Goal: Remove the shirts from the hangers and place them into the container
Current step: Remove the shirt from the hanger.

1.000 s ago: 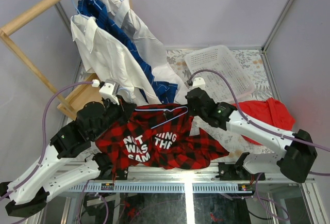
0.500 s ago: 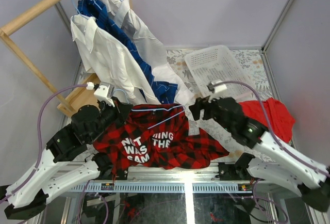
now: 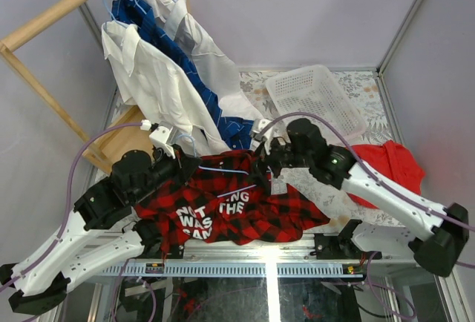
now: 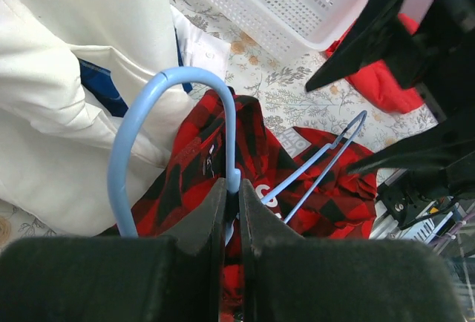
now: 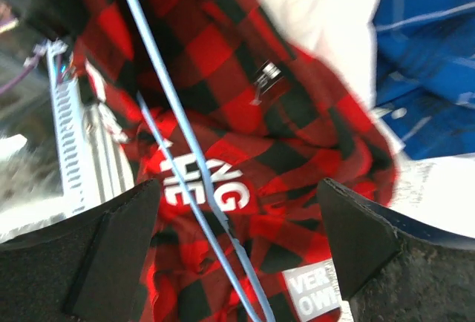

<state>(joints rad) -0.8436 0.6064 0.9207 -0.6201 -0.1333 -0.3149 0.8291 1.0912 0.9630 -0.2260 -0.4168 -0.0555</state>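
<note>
Swung back in from the table's (image 3: 349,188) 3 o'clock side, the right gripper (image 5: 237,214) now spreads its jaws wide above the plaid shirt (image 3: 252,214), holding nothing. We see the left gripper (image 4: 231,188) clamped on the blue hanger (image 4: 130,136) at its neck, in our judgement to hand it over to the right gripper. At 1 o'clock the white basket (image 3: 346,101) looks empty; three shirts (image 3: 159,84) hang at 11 o'clock.

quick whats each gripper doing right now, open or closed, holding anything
left gripper: closed on the blue hanger, at the base of its hook
right gripper: open, holding nothing, over the plaid shirt
</note>
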